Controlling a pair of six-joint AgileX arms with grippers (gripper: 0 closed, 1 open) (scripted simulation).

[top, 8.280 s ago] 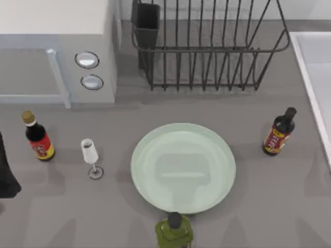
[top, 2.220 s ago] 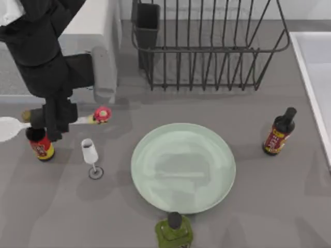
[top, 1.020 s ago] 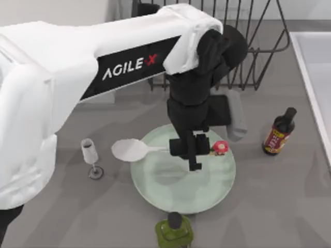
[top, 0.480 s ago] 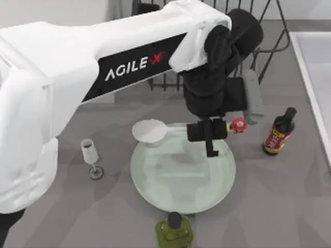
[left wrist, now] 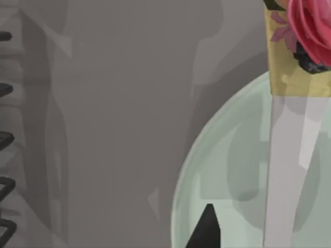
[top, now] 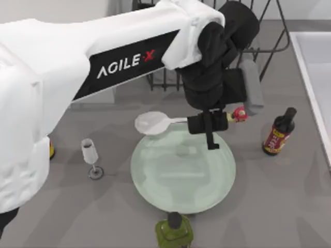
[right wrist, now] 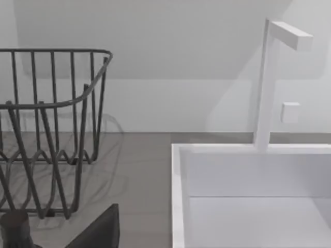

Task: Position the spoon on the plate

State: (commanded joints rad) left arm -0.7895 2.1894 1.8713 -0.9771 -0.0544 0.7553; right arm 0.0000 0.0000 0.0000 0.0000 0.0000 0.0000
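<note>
My left gripper (top: 208, 124) is shut on the thin handle of the white spoon (top: 153, 123). It holds the spoon level over the far edge of the mint-green plate (top: 181, 181). The oval bowl points to the left and the red-pink knob (top: 239, 114) to the right. The left wrist view looks along the pale handle (left wrist: 287, 175) to the pink knob (left wrist: 310, 31), with the plate's rim (left wrist: 207, 150) below. My right arm is parked off the right side, and a dark part of it (right wrist: 98, 232) shows in the right wrist view.
A small wine glass (top: 90, 155) stands left of the plate. A dark bottle (top: 279, 132) stands to its right and a green bottle (top: 175, 230) at its near edge. The wire dish rack (top: 269, 41) is behind, and a white sink (top: 315, 62) lies at the far right.
The left arm carried the spoon from the table's left side across to the plate. In the last half second the spoon shifted slightly towards the plate's far edge.
</note>
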